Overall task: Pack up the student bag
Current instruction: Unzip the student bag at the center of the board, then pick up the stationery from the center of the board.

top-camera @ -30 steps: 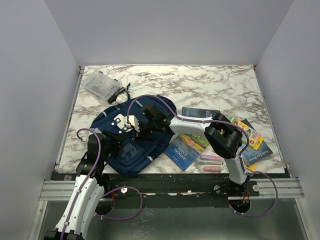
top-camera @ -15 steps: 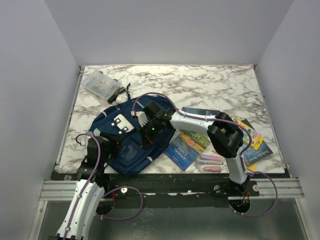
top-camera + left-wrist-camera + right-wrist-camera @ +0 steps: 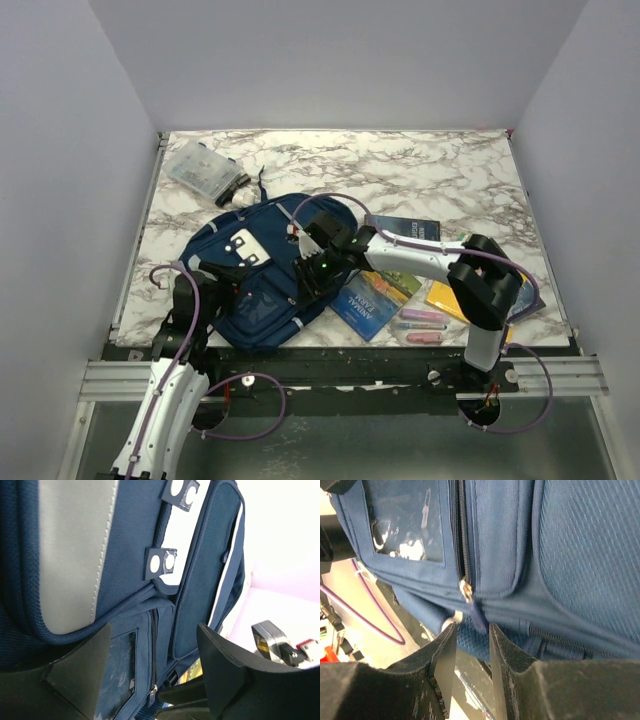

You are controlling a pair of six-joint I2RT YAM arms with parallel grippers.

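Over the student bag, contents hidden, left claw gapes empty, right claw barely parted, also empty.

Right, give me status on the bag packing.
Left pincer open over student bag. Right pincer barely parted at zipper pull. Books unpacked beside bag.

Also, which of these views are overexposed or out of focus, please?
Left wrist view: the background right of the student bag is washed out white, and the near jaws are dark and soft. Right wrist view: the clear pocket window shows glare, and the jaws are blurred. Top view: evenly lit, sharp.
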